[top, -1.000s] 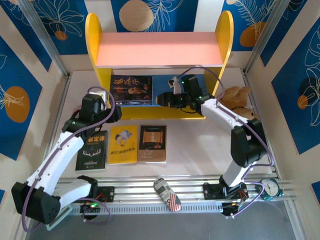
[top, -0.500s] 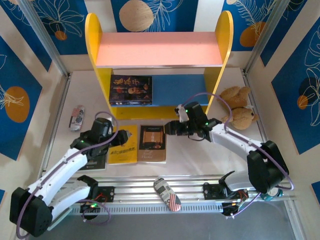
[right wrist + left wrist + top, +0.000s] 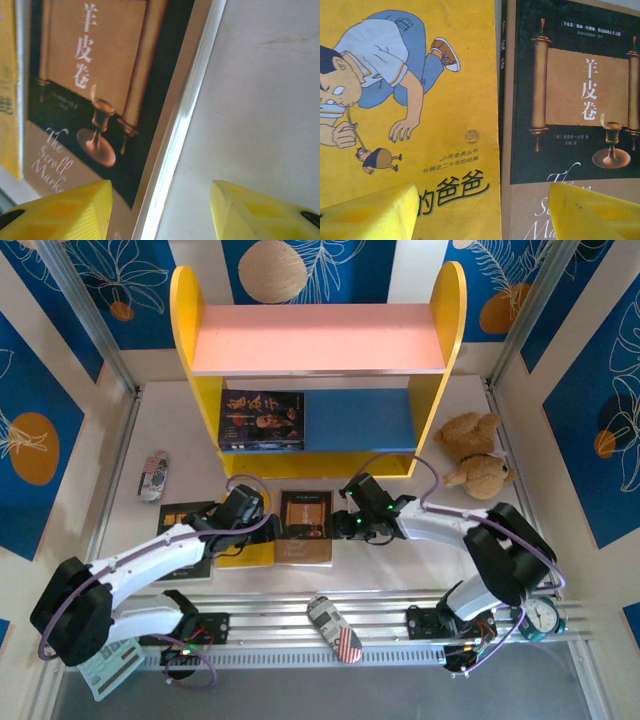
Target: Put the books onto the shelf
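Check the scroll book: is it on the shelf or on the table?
On the table, not the shelf: the scroll book lies flat, cover up, beside the yellow book.

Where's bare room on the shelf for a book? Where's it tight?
Pink top board is bare. Blue lower board is free between the shelved book and the right yellow panel. Tight: left gripper and right gripper over yellow book and brown book.

A robot lab test cell: printed blue backdrop panels [image 3: 590, 390] and aluminium posts [image 3: 85, 315] enclose the white table [image 3: 390, 570] around the shelf [image 3: 320, 337], with a mounting rail [image 3: 270, 610] in front of it.
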Available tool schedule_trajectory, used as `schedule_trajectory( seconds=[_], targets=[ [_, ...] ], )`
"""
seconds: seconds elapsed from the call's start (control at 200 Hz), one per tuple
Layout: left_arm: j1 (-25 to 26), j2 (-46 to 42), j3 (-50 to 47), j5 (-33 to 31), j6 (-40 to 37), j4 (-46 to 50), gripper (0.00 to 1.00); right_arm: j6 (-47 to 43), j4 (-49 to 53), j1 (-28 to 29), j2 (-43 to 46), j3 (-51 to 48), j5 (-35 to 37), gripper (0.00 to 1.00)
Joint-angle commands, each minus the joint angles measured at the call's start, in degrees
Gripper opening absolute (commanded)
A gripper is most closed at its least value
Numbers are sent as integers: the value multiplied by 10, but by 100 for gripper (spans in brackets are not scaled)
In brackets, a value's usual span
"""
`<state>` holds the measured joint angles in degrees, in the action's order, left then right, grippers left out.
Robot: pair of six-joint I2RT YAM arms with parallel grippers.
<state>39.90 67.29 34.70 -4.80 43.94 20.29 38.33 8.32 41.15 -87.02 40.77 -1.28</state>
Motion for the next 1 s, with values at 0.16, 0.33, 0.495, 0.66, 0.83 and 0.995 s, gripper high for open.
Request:
schedule_trajectory(
  seconds=[0.16,0.33,0.495,0.66,0.83,0.995],
  targets=[
    [19,41,25,0,17,-36,68,11,16,38,-84,85,47,54],
    [25,53,25,1,18,-42,68,6,48,47,-108,101,88,50],
    [26,67,36,3,11,-41,68,16,102,47,-127,97,144,42],
    [29,89,52,10,4,-46,68,28,118,35,-127,64,162,34],
    [35,117,67,12,-3,-48,68,29,112,6,-113,29,159,30],
    [40,139,78,16,-5,-51,67,19,109,-24,-85,7,153,29]
  ],
)
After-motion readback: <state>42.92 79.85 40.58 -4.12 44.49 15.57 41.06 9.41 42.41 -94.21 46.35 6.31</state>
